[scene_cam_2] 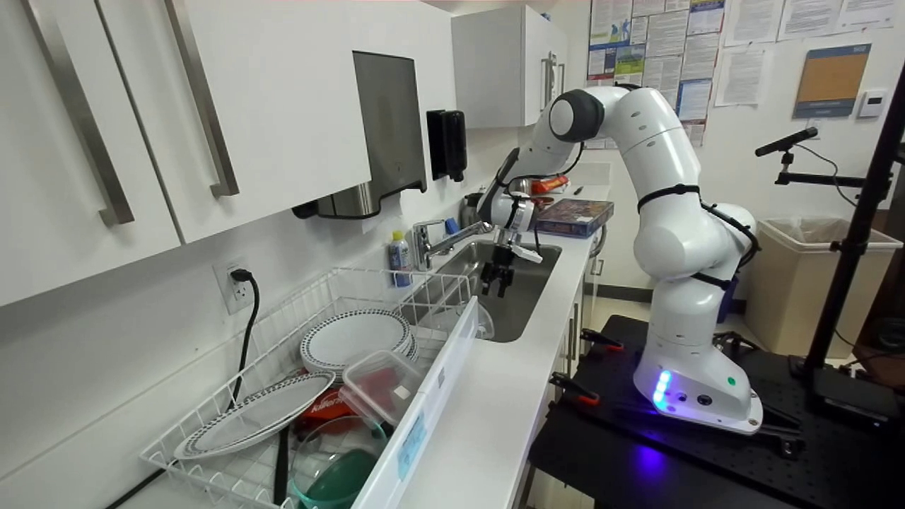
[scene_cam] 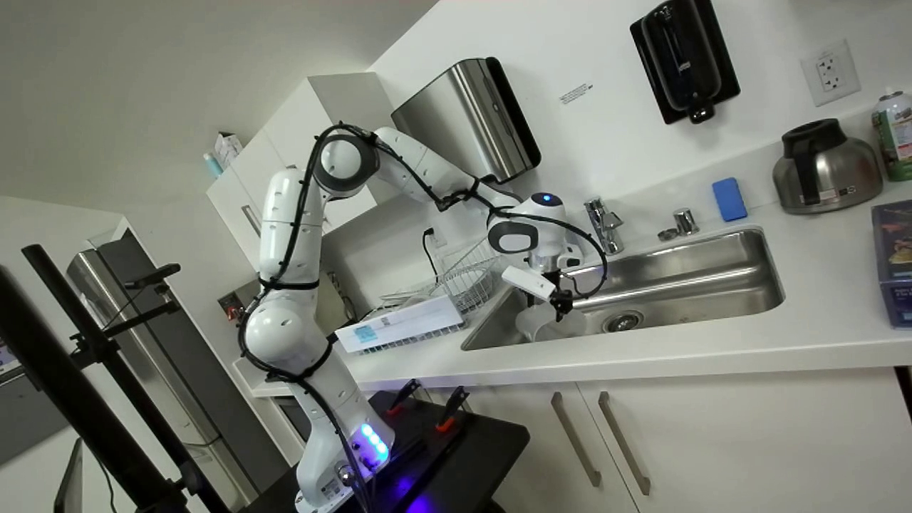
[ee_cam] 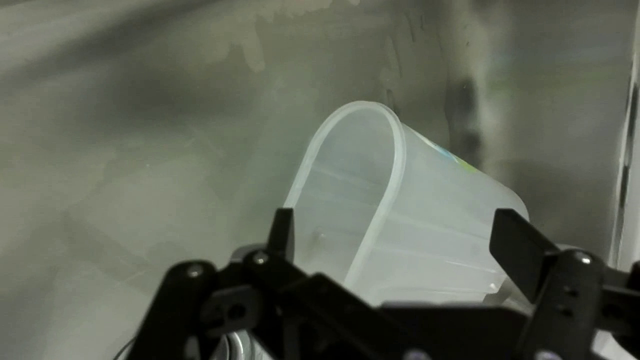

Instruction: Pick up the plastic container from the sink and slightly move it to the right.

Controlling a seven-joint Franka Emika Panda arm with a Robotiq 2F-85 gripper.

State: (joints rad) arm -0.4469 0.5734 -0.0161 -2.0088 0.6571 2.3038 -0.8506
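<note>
I am holding my claw with its fingers standing well apart, and I am hovering over the plastic container; whether either finger is touching it, I am not managing to tell. The container is lying tipped over in the sink, near the drain, its mouth facing the left of the wrist view. A coloured label in blue and yellow-green is showing edge-on along its side, too narrow for reading. Logging other writing: in an exterior view a red packet is sitting in the dish rack near a plate, showing white letters I am reading as "killer". On the white panel along the rack a pale-blue sticker is showing, its print too small. In an exterior view a steel coffee pot is bearing a tiny mark low on its body, and just beside it a can is displaying a green-and-white label; both are coming out illegible. A line of print is running across the wall beside a steel dispenser, also too fine. A dark-blue picture box is lying on the counter past the sink, its cover blurring. Papers are hanging on a farther wall, their text too small for reading.
</note>
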